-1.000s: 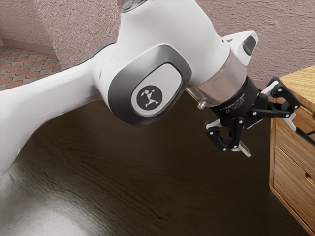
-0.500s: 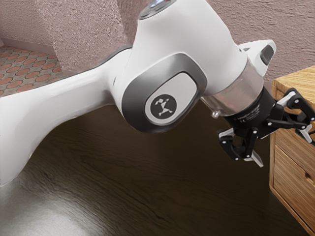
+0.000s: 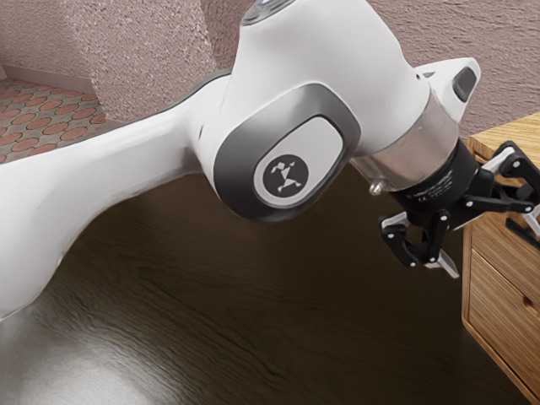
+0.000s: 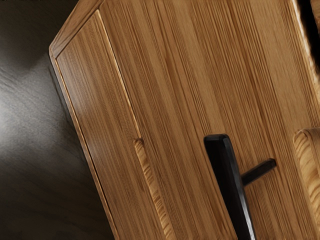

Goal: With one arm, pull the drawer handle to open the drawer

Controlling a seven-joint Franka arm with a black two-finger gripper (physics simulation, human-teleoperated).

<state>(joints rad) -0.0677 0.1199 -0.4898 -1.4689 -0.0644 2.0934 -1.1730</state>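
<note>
A wooden drawer cabinet (image 3: 499,295) stands at the exterior view's right edge, and its drawer fronts sit flush with the frame. My black gripper (image 3: 491,246) is open and right in front of the upper drawer. One fingertip (image 3: 445,268) hangs off the cabinet's near corner, while the other (image 3: 531,221) lies over the drawer front. In the wrist view the wooden drawer front (image 4: 180,100) is very close, and its black bar handle (image 4: 227,185) stands out on a short post just ahead of the hand. Nothing is between the fingers.
The dark wood-grain tabletop (image 3: 253,321) stretches below the arm. A rough pinkish wall (image 3: 126,51) runs behind, with a patterned floor (image 3: 42,118) at the far left. My white arm (image 3: 278,126) takes up most of the middle.
My arm has moved toward the exterior view's right. The open gripper has gone from just short of the cabinet to right up against the upper drawer front.
</note>
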